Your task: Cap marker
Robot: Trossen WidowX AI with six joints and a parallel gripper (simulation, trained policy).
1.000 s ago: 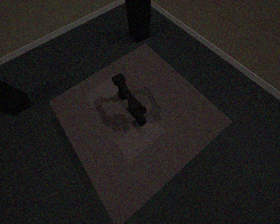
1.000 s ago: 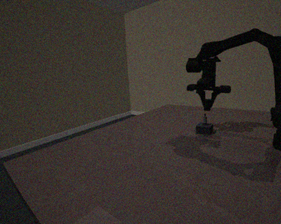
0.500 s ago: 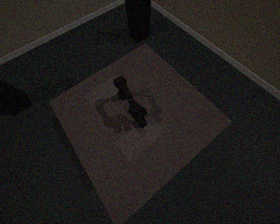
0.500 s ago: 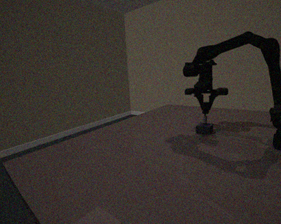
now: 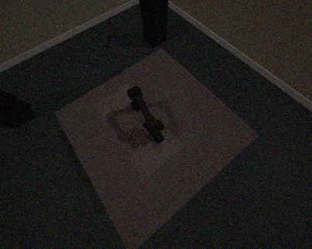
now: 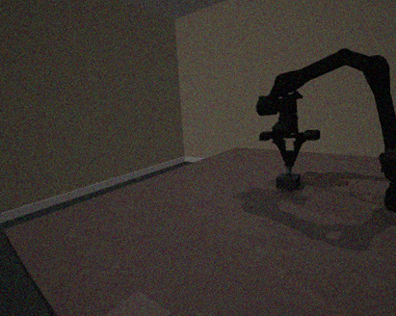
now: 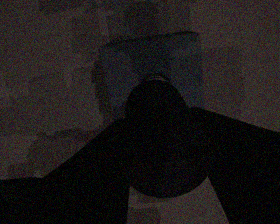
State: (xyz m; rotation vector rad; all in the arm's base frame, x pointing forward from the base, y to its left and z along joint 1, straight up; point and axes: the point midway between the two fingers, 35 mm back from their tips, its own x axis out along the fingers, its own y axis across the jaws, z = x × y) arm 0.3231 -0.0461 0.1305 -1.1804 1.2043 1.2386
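While the pincer grips what I take to be the dark cap, the marker stands in its block on the table, right below. If the two sit slightly off-centre, pressing could tilt the cap or jam its rim; letting go too early might leave it unclicked.

Dk pillar, w/ pale skirting along walls.
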